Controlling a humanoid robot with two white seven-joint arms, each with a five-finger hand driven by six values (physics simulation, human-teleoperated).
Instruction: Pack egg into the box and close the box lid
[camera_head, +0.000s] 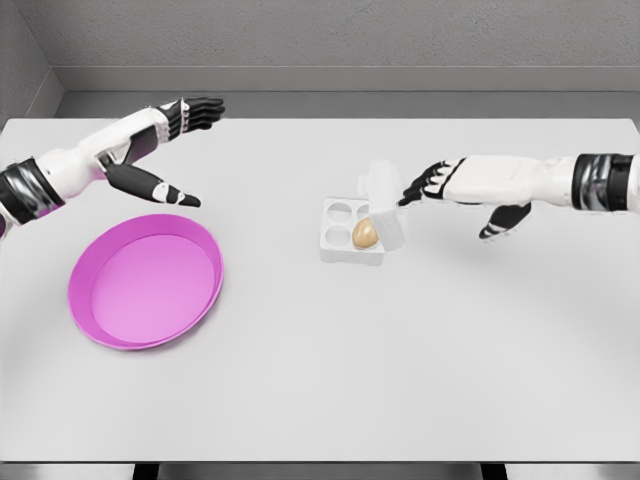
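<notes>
Nearest you, the pink bowl (146, 281) is lying below your relaxed, empty left hand (180, 125). Your right hand (432, 184), fingers loosely spread, is touching the box (352, 228) lid (387, 205); the egg (365, 233) is sitting inside, just lower-left of those fingertips.

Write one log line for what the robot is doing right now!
stage: closing lid | brown egg in white plastic egg box | right hand fingertips at raised lid | left hand idle above round pink plastic bowl
</notes>
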